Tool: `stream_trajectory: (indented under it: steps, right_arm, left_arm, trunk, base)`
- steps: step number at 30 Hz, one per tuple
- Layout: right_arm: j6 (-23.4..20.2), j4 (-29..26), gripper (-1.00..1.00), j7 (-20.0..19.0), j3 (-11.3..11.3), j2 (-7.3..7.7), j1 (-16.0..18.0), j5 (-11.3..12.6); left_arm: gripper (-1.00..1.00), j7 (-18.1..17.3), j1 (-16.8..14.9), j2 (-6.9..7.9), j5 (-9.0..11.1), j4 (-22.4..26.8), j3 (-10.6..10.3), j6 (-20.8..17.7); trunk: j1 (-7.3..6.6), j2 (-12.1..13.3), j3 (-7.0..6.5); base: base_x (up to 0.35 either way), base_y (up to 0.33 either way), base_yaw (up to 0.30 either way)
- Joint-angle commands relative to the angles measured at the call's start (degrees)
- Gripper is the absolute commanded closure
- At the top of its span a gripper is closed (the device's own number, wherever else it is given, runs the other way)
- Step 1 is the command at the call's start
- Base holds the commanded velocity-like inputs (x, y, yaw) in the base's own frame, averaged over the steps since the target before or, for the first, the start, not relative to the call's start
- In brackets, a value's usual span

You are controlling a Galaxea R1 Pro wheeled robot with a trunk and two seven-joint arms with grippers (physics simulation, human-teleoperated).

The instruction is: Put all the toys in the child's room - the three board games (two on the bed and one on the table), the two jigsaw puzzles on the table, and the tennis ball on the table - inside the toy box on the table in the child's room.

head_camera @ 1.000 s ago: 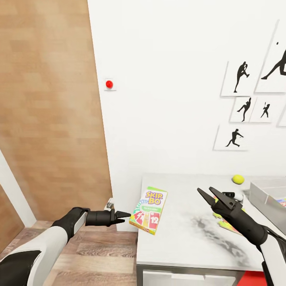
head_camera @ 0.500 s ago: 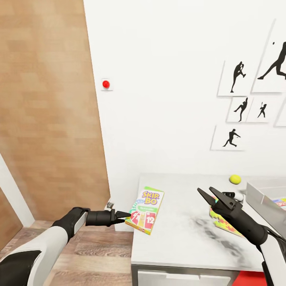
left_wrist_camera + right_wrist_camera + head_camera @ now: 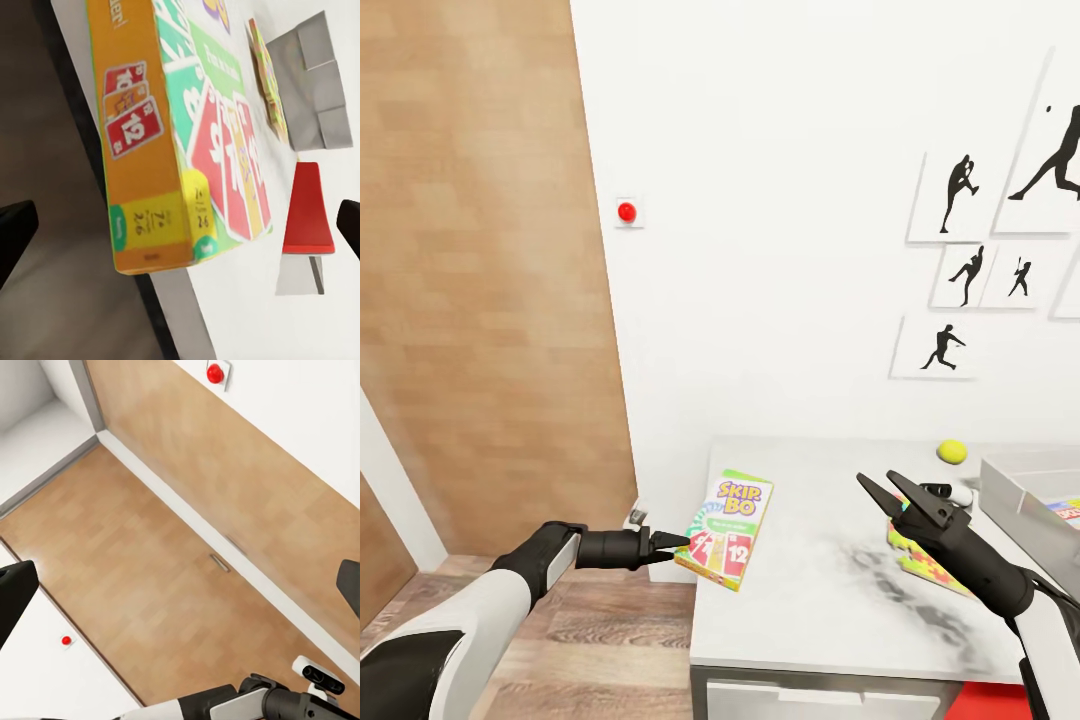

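A green-orange-red board game lies on the table, overhanging its left edge. My left gripper is open, level with the board game, its tips at the overhanging corner. My right gripper hangs open above the table, over a jigsaw puzzle partly hidden under its arm. The tennis ball rests by the wall. The toy box stands at the right edge with something colourful inside. The bed is out of view.
A wood-panelled door fills the left; a red button and black sports silhouettes are on the white wall. A small black-and-white camera sits on my right wrist. Something red sits under the table.
The camera shifted a second ago, so table and wall sit further left in the picture, and the board game's corner came up to my left gripper's tips. Nothing has moved since.
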State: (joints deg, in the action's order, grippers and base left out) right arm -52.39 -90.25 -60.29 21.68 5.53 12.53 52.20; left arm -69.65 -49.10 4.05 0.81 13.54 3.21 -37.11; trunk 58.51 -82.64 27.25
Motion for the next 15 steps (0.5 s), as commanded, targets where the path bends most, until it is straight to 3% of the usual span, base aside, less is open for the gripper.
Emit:
stream_trajectory:
  steps: [1, 15]
  right_arm:
    - [-0.26, 0.02, -1.00, -0.09, 0.03, 0.00, 0.04, 0.08]
    - [-0.26, 0.06, -1.00, -0.17, 0.03, 0.00, 0.04, 0.01]
  left_arm:
    - [-1.00, -0.14, -0.03, -0.01, -0.02, 0.00, 0.22, -0.60]
    - [-1.00, -0.14, -0.03, -0.08, -0.02, 0.00, 0.22, -0.60]
  trunk:
    - [0.00, -0.03, 0.06]
    - [0.00, -0.03, 0.06]
  base:
    - [0.000, -0.007, 0.000]
    - [0.000, -0.051, 0.000]
